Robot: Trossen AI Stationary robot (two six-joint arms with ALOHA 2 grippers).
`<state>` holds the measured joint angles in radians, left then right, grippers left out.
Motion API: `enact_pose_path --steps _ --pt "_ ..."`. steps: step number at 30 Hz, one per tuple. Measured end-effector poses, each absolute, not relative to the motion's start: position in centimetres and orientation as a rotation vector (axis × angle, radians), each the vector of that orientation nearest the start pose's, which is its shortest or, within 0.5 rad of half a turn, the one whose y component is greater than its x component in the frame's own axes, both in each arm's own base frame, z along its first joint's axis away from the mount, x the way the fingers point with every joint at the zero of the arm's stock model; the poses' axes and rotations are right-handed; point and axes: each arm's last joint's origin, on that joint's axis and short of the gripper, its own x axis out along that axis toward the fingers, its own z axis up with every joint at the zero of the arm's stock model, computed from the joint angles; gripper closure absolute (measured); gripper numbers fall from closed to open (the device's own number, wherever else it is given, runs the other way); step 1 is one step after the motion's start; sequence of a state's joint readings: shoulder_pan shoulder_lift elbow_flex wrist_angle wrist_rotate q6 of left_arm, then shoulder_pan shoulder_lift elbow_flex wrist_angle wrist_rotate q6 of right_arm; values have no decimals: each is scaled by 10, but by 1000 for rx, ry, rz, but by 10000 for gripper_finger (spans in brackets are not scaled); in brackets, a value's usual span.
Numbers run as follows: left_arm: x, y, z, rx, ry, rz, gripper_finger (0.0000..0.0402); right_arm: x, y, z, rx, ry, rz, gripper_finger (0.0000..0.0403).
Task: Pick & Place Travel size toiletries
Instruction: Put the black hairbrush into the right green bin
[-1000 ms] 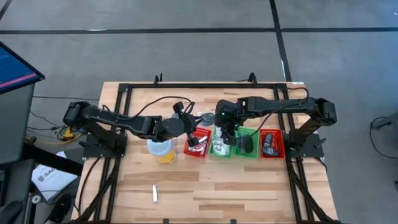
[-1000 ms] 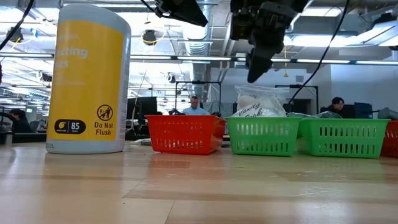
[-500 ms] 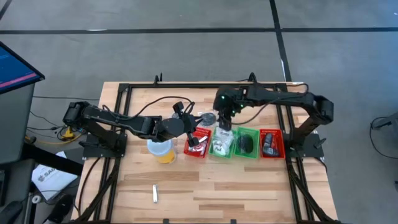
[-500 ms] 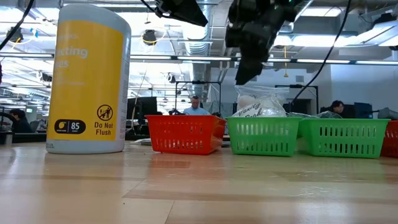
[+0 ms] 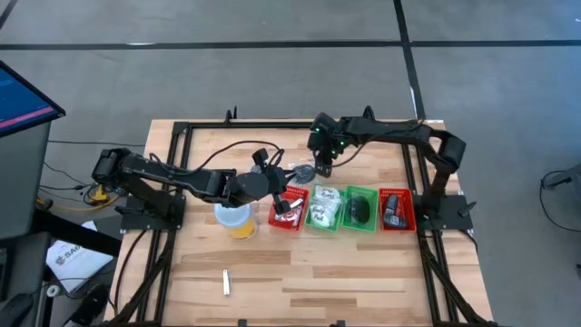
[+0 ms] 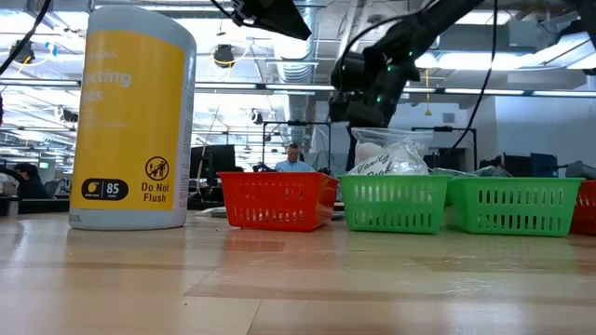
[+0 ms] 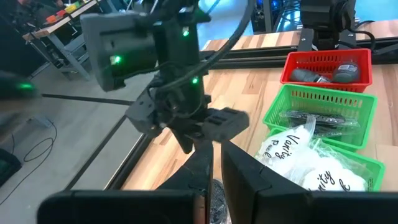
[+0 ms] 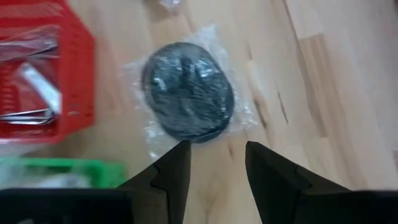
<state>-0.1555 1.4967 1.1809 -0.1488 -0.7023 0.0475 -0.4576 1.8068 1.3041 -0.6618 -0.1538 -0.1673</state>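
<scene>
A dark grey round disc in clear wrap (image 8: 188,91) lies flat on the wood, just beyond the row of bins (image 5: 302,171). My right gripper (image 8: 214,163) hangs above and just off its right edge, pointing steeply down, open, with nothing between the fingers (image 5: 322,167). My left gripper (image 7: 214,180) hovers shut above the table by the left red bin (image 5: 272,178). White lumpy packets (image 7: 314,171) fill the left green bin (image 5: 322,207). Silvery tubes (image 8: 37,93) lie in the left red bin (image 5: 289,207). One short tube (image 5: 226,282) lies near the table's front.
A yellow cup with a white lid (image 6: 135,116) stands left of the bins (image 5: 234,221). A second green bin (image 5: 360,207) and a right red bin (image 5: 397,209) hold dark items. A black frame rail (image 5: 300,123) runs along the far edge. People sit in the room behind (image 6: 294,158).
My right gripper has swung from above the green bins toward the table's far edge and left, sinking toward the disc and tipping more steeply down. The disc and the bins have not moved.
</scene>
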Motion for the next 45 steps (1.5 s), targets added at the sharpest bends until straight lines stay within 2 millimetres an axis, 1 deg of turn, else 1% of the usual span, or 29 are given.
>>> enact_pose_path --steps 5,12,15,22,26,29,32,39,45 --pt "331 -33 307 241 441 527 376 330 -170 183 236 1171 -190 261" --pt "331 -33 307 242 441 527 376 334 -183 163 242 1179 -202 254" --pt "331 -33 307 242 441 527 376 332 -188 163 248 1171 -215 251" --pt "331 -33 307 242 441 527 376 334 -188 164 239 1147 -218 245" --pt "331 -33 307 242 442 527 376 338 -186 151 243 1175 -205 243" --pt "331 -33 307 242 442 527 376 342 -187 144 243 1172 -204 244" --pt "331 -33 307 242 441 527 376 340 -187 137 250 1206 -204 245" --pt "331 -33 307 242 441 527 376 340 -187 137 268 1201 -219 245" --pt "331 -33 307 242 442 527 376 340 -187 137 261 1207 -234 254"
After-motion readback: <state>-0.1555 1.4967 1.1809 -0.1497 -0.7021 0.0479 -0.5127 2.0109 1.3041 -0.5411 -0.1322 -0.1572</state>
